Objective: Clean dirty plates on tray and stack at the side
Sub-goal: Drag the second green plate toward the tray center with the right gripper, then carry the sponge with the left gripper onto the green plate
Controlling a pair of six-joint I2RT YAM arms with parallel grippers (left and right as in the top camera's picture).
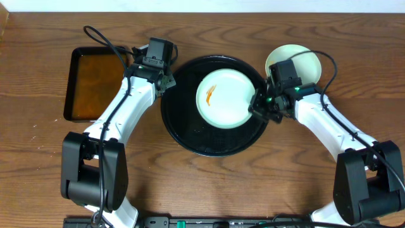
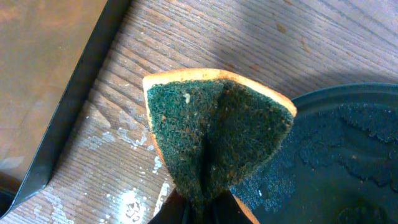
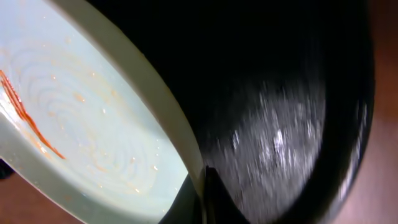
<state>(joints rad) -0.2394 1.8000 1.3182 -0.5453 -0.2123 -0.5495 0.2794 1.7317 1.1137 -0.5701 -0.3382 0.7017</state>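
Right gripper (image 3: 202, 194): jaws clamped on the rim of the mint plate (image 3: 93, 124), one finger above the rim and one beneath. In the overhead view this grip falls on the plate's edge nearest the tray's right rim. Whether that edge is raised off the tray cannot be told.

Mint plate: lies inside the tray (image 1: 190, 136), toward its far right part. It carries an orange smear (image 1: 211, 94) on the half facing the tray's centre. The wrist view also shows fine droplets across its face.

Left gripper (image 2: 202, 211): jaws closed on a sponge (image 2: 214, 134), which is pinched into a fold with its green scouring face toward the camera and a yellow backing at the edge. The sponge sits at the tray's left rim, one corner overlapping it.

Tray: black and glossy, its floor beaded with water.

Second plate (image 1: 304, 60): pale yellow, on the table (image 1: 38, 164) just outside the tray's far right rim and partly hidden by the right arm.

Pan (image 1: 95, 82): rectangular, empty, with a brown floor, on the table left of the tray.
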